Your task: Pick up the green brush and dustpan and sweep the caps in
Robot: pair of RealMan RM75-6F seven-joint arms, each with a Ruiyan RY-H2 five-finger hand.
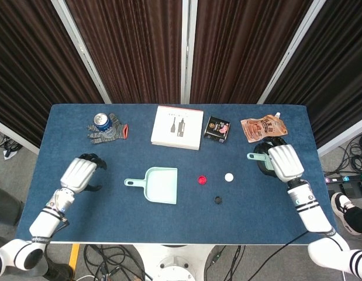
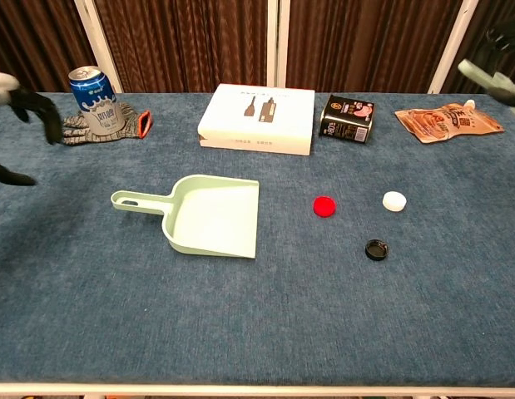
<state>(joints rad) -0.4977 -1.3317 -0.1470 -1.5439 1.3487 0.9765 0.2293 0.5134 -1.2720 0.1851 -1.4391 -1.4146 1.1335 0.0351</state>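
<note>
A: Blue bench (image 1: 169, 234): dustpan (image 1: 159, 185) mid-left, three caps (image 1: 202, 180) to its right.
B: Right hand (image 1: 284, 162) has its fingers round the brush (image 1: 257, 157), lifted; left hand (image 1: 79, 174) empty, fingers half-curled. Take the dustpan handle squarely.

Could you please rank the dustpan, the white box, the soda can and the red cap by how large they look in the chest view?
1. Dustpan and white box: too close to rank; the dustpan is nearer the camera.
2. Soda can.
3. Red cap.
</note>
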